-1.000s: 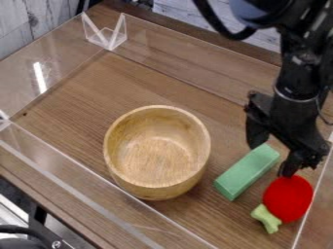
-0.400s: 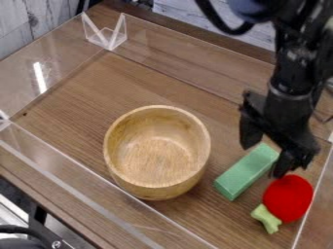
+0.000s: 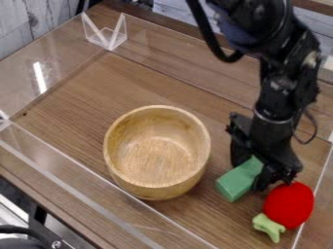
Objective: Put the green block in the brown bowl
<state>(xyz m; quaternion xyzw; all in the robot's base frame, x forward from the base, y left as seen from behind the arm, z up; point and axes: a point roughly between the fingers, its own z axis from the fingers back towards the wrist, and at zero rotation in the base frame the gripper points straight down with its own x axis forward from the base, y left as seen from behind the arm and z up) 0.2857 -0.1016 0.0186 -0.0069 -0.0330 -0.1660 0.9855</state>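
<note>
Black pincer [image 3: 267,167] down on table, jaws clamped on flat mint-green block [image 3: 240,181] for lift; round light-brown wooden bowl [image 3: 158,152] just left, red strawberry toy [image 3: 287,202] right-below.

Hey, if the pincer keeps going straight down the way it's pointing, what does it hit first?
The green block. The pincer points down with its jaws already around the block's far end, so only the wooden tabletop under the block lies beyond it. Depth is hard to judge from this single view.
</note>
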